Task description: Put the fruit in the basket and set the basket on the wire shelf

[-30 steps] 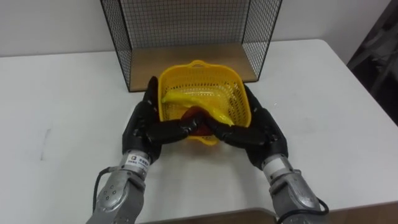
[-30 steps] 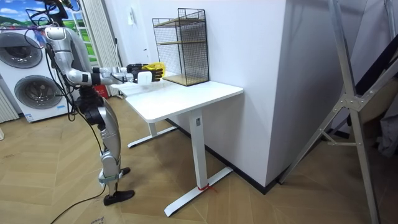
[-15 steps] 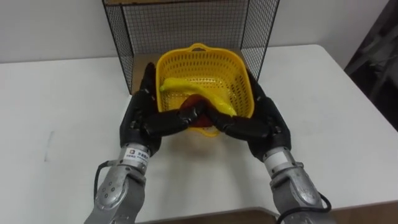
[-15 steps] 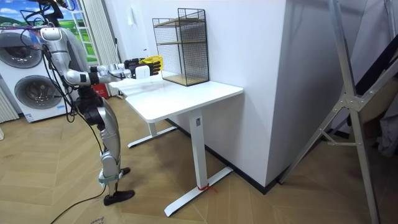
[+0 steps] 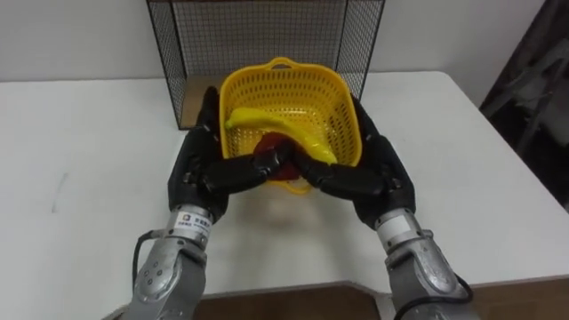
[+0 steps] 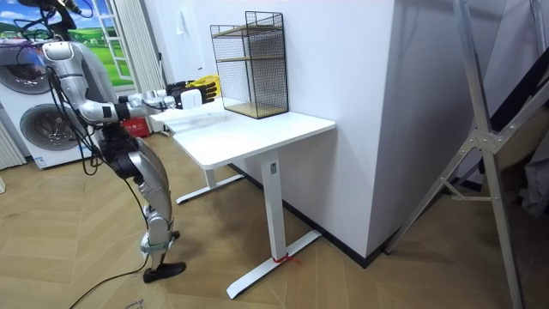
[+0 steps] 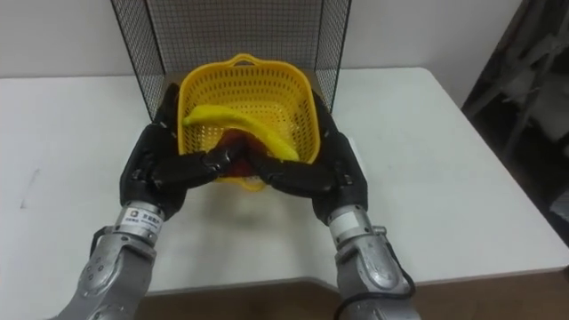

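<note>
A yellow plastic basket point(image 5: 286, 85) hangs above the white table point(image 5: 89, 160), just in front of the black wire shelf point(image 5: 267, 31). In it lie a yellow banana point(image 5: 258, 120) and a red fruit point(image 5: 269, 145), the fruit partly hidden by my thumbs. My left hand point(image 5: 200, 169) clasps the basket's left side and my right hand point(image 5: 378, 173) its right side. Their fingers run along the walls and the thumbs cross the front. In the room view I stand at the table's end with both arms stretched out, the basket point(image 6: 208, 83) held short of the shelf point(image 6: 253, 64).
The shelf stands at the back of the table against the wall, with a wooden bottom board point(image 5: 188, 89) and an upper level point(image 6: 249, 30). Bare tabletop point(image 7: 427, 160) spreads to both sides. Washing machines point(image 6: 43, 129) stand behind me.
Both hands have raised the basket and drawn it back a little from the shelf's opening, so it now covers the bottom board. In the room view my torso has leaned back from the table.
</note>
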